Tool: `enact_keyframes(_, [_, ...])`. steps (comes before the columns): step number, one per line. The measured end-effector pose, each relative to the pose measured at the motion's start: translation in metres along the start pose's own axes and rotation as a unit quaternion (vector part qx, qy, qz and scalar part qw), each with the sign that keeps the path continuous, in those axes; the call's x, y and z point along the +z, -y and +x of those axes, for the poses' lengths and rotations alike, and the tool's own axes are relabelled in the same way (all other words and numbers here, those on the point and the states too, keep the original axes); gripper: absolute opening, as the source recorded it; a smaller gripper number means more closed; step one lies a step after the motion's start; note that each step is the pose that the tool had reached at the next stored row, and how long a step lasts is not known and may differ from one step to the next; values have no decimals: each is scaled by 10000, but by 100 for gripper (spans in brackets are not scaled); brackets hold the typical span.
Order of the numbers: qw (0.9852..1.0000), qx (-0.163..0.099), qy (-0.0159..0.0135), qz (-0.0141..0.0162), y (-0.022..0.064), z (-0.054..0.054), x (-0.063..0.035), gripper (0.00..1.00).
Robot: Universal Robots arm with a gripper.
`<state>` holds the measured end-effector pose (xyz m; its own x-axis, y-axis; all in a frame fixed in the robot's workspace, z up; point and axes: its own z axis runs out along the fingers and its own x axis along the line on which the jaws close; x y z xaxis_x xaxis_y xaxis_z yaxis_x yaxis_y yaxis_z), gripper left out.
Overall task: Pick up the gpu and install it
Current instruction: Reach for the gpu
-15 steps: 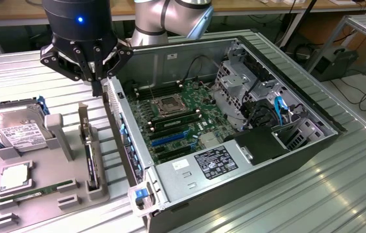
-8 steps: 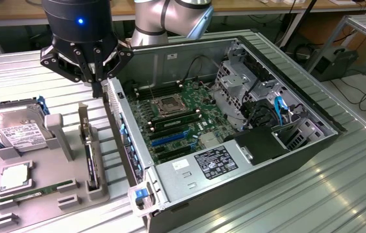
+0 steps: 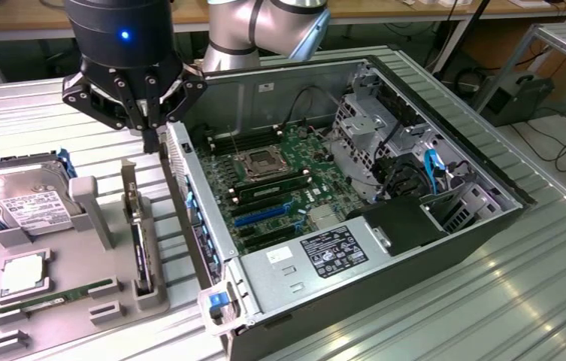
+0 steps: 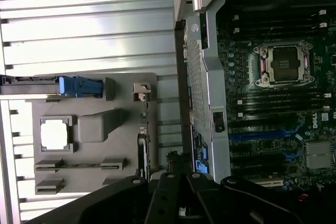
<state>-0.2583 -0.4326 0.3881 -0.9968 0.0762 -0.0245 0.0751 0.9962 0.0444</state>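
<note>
arm (image 3: 262, 26): is showing rounded silver joints, grey end caps | wrist housing (image 3: 122, 34): black cylinder, blue light is glowing | gripper (image 3: 150, 141): black linkage fingers, silver pivot screws are showing

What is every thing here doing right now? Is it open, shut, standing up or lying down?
claw: shut, hanging near the graphics card
graphics card: standing on edge in the gray tray, not picked up
computer case: lying on its side, open
hard drive: standing on edge in the tray
memory stick: standing on edge in its tray slot
</note>
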Motion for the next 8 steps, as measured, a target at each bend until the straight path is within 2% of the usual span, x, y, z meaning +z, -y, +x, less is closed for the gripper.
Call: enact_keyframes(8, [10000,0,0,0,27,0,3,11])
